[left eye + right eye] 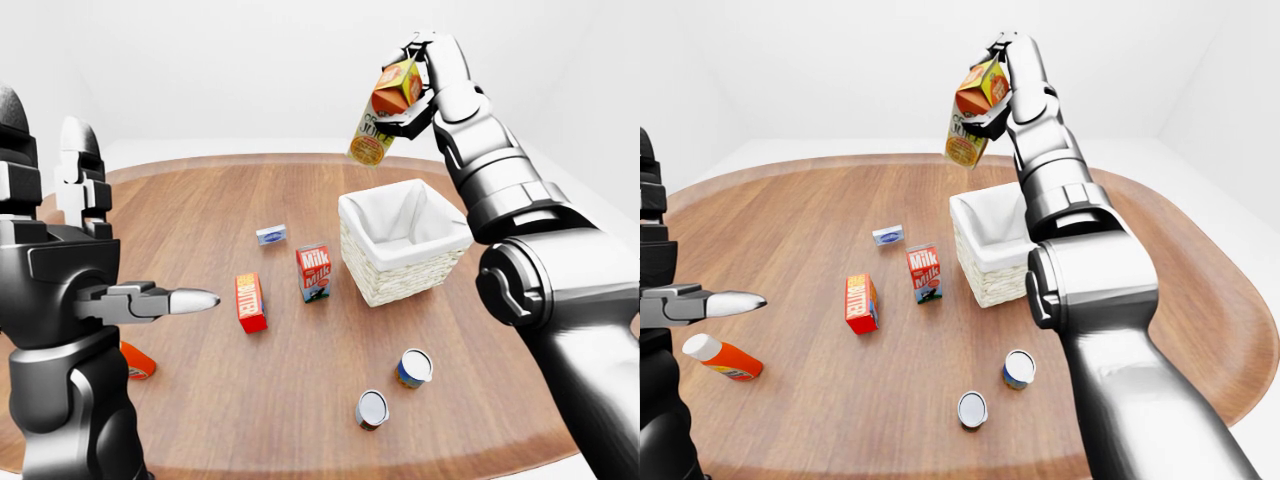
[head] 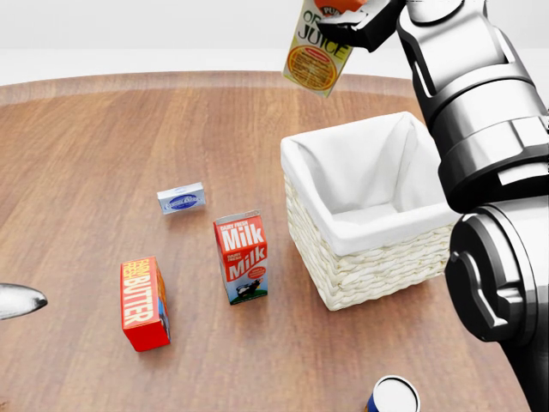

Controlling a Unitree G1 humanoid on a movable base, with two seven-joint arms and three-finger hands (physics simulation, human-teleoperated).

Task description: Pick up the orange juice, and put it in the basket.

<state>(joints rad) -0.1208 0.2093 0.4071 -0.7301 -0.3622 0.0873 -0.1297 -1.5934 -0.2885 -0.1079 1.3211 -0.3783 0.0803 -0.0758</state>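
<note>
Your right hand (image 1: 418,85) was raised high at the top of the left-eye view, its fingers closed round the orange juice (image 1: 385,110), which hung tilted in the air above the upper left edge of the basket (image 1: 400,275), clear of its rim. Your right arm rose steeply from the lower right of that view to the hand. Your left hand (image 1: 150,300) stood at the left of the view over the table (image 1: 200,200), holding nothing, with one silver-tipped finger (image 1: 190,299) pointing to the right; whether its other fingers were spread could not be told. The basket was one white wicker box lined with white cloth, and nothing showed inside it. On the wood lay one milk carton (image 2: 242,257) upright just left of the basket, one butter box (image 2: 144,304), one small blue-and-white packet (image 2: 181,199), two cans (image 1: 1019,368) near the bottom, and one orange bottle (image 1: 723,357) lying at the left.
</note>
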